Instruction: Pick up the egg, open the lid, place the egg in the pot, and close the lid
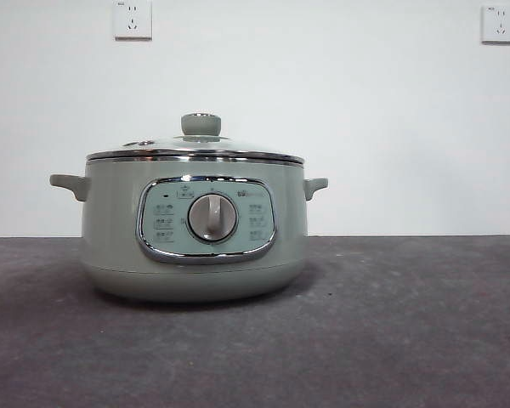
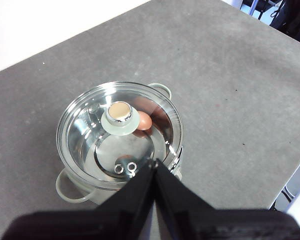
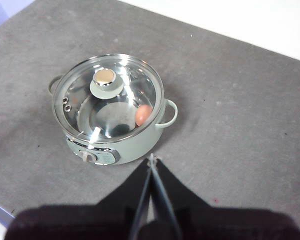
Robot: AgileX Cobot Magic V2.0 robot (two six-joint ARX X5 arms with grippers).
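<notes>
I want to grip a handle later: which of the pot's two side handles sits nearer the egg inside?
The sage-green loop handle beside the reddish-brown egg, seen through the glass lid; the other handle is across the pot.

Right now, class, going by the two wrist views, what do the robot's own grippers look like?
The left gripper and the right gripper each have two matte black jaws tapering from a broad dark base to narrow tips. No cables or markings show.

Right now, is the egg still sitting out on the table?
No, the egg lies inside the pot, seen through the closed glass lid.
</notes>
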